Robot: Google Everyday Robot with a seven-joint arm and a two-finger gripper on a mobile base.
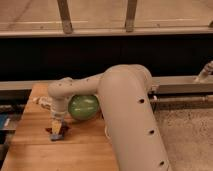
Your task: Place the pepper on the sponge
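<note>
My gripper point(56, 129) points down at a slant over the left part of the wooden table point(35, 150), at the end of the beige arm that reaches in from the right. Right under its tip lies the small blue-grey sponge point(56, 136). The dark red pepper point(64, 129) shows at the gripper's tip, just above or on the sponge, mostly hidden by the gripper. The gripper is open and does not hold the pepper.
A green round object point(82, 106) sits on the table just right of the gripper, against the arm. A small pale item point(39, 101) lies near the table's back left. A blue thing point(3, 122) stands off the left edge. A dark wall and metal rail run behind.
</note>
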